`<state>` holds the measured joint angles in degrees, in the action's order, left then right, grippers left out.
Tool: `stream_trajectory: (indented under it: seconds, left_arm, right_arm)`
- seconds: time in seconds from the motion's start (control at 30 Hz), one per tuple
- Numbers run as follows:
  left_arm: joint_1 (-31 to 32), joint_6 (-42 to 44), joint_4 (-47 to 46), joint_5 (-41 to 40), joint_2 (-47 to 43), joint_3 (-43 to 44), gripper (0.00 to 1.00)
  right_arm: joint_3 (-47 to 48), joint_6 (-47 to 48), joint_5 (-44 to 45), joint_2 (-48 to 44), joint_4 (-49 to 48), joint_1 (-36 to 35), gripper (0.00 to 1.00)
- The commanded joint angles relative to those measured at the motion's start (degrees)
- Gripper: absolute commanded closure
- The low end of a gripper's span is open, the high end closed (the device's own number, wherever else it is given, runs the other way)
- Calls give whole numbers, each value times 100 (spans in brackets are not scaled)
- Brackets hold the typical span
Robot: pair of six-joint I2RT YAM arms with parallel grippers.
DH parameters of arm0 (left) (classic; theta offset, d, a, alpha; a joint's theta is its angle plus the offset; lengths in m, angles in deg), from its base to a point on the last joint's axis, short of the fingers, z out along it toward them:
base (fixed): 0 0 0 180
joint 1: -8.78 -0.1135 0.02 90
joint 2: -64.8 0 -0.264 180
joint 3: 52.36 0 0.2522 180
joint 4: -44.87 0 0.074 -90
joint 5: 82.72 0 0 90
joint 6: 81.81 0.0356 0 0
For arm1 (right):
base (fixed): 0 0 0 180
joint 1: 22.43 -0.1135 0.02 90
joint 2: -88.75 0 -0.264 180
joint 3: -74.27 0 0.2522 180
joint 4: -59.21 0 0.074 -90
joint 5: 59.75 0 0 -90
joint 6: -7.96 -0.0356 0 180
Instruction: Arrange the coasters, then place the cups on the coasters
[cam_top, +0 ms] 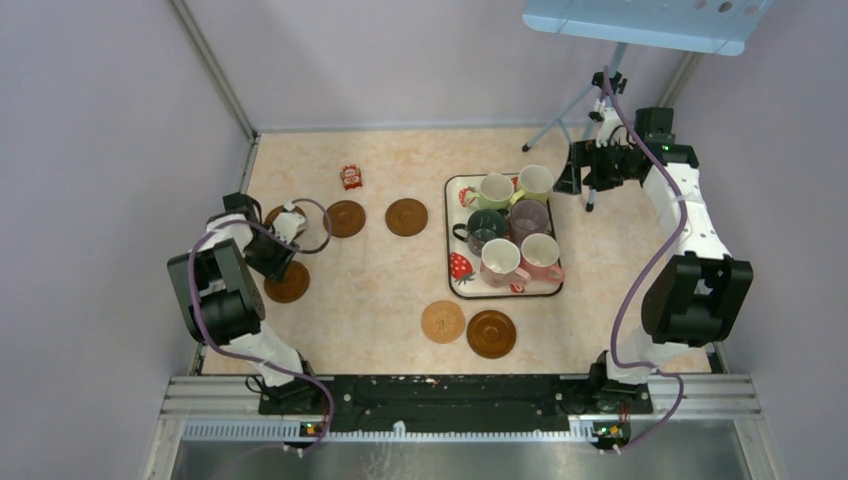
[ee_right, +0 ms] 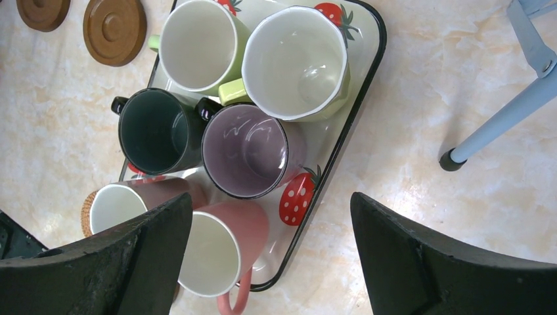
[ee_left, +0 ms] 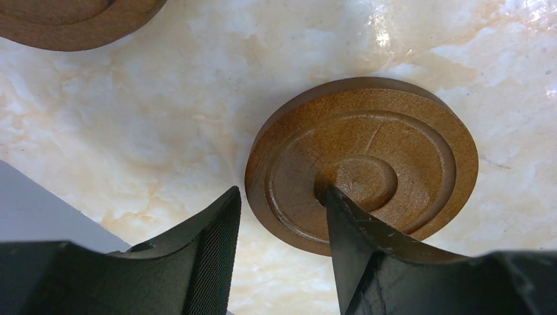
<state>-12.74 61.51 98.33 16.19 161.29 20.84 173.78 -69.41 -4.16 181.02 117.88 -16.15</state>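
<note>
At the far left, my left gripper [ee_left: 281, 193] is down low over a dark brown coaster [ee_left: 394, 138] lying flat on the table [cam_top: 380, 290]. Its jaws are about half open and straddle the left rim: 1 fingertip is over the centre ring, the other is off the disc with a sliver of table showing between it and the rim, so nothing is clamped.

A second coaster [cam_top: 287, 283] lies just farther from me. A third coaster [cam_top: 345, 218] and a fourth coaster [cam_top: 406, 216] line up to the right, with a small red packet [cam_top: 351, 177] beyond them. Front centre, the tan coaster [cam_top: 443, 321] and a fifth dark coaster [cam_top: 491, 333] lie side by side.

Right of centre, the strawberry tray [cam_top: 455, 285] holds all 6 cups upright, in 3 pairs: 2 light green cups [cam_top: 495, 190] at the back, dark green cup [cam_top: 485, 228] and purple cup [cam_top: 528, 218] in the middle, 2 pink cups [cam_top: 542, 255] at the front.

My right gripper [ee_right: 270, 198] hangs above the tray's far right corner, jaws spread wide, holding nothing.
</note>
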Motion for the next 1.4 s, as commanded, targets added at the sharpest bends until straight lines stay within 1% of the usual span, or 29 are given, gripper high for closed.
stream_trajectory:
  seconds: [0.0, 0.37, 0.57, 0.7, 0.83, 0.93, 1.03, 1.13, 1.23, 1.27, 1.37]
  left_arm:
    - [-156, 189, 53, -112, 154, 169, 44]
    - [-260, 470, 99, -175, 91, 115, 43]
    - [-282, 252, 244, 5, 115, 345, 39]
    - [-283, 18, 445, 223, 96, 713, 34]
    - [-253, -246, 918, 682, 146, 1374, 30]
    - [-168, -264, 1317, 1190, 66, 1755, 28]
    - [218, -244, 1498, 1560, -139, 1890, 25]
    - [996, -361, 1394, 1807, -400, 1759, 24]
    - [2039, -707, 1123, 2151, -627, 1413, 23]
    - [2504, -814, 998, 2192, -668, 1281, 22]
    - [3622, -1061, 568, 2203, -717, 951, 22]
  right_arm:
    - [-24, -32, -88, 10, -219, 31, 11]
    - [-41, -76, -74, 8, -241, 31, 11]
    - [-67, -118, -127, -7, -263, 31, 11]
    - [-62, -158, -179, -16, -300, 31, 11]
    - [-81, -182, -203, -34, -331, 6, 11]
    - [-64, -181, -189, -42, -338, 4, 11]
    - [-38, -209, -203, -51, -366, 4, 11]
    - [-41, -263, -207, -47, -400, 2, 11]
    - [-41, -286, -170, -36, -395, 4, 11]
    - [-40, -286, -159, -39, -389, 4, 11]
    - [-44, -269, -140, -58, -377, 4, 11]
